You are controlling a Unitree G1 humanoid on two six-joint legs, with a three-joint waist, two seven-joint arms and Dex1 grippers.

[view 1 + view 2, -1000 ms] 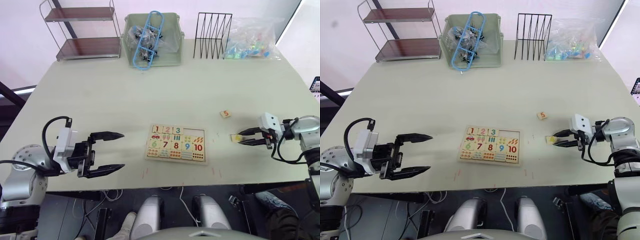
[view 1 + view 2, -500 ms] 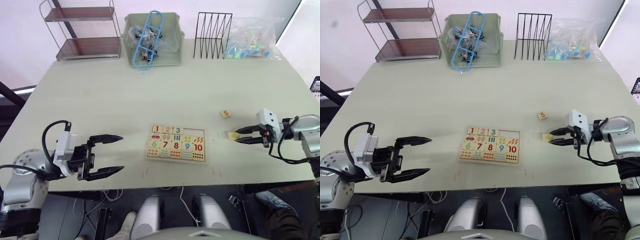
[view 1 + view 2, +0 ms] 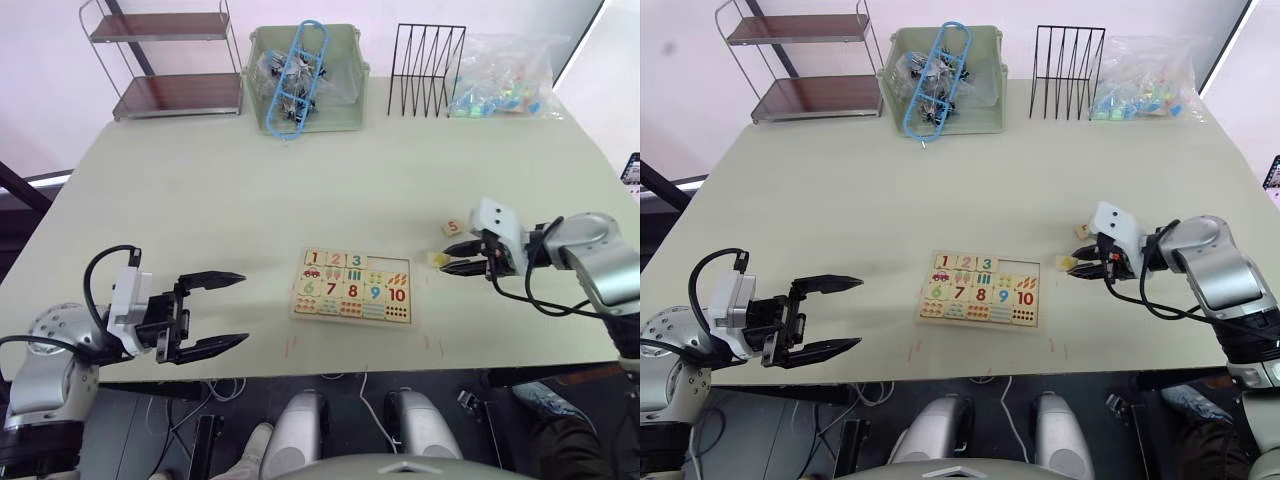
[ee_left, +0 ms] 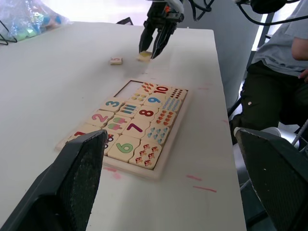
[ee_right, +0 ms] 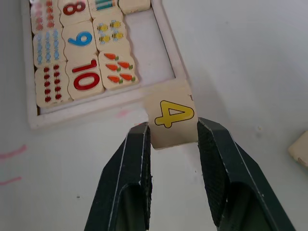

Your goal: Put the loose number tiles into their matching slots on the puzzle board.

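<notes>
The puzzle board (image 3: pixel 349 320) lies at the table's front middle, with digits 1, 2, 3 and 6 to 10 seated. Its top-right slots (image 3: pixel 386 263) are bare. My right gripper (image 3: pixel 441 262) is shut on the tile with a yellow 4 (image 5: pixel 171 118), holding it just off the board's right rim (image 5: pixel 169 50). The tile with a 5 (image 3: pixel 452 228) lies on the table a little behind that gripper. My left gripper (image 3: pixel 240 308) is open and holds nothing, well to the left of the board.
Along the back edge stand a two-tier shelf (image 3: pixel 165 65), a green bin (image 3: pixel 305 80) with blue clips, a black wire rack (image 3: pixel 425 70) and a bag of coloured pieces (image 3: pixel 505 75). A person (image 4: pixel 281 72) sits at the table's front edge, toward the right.
My right gripper has carried the 4 tile leftward from the right side of the table up to the board's right rim. The left gripper has barely moved.
</notes>
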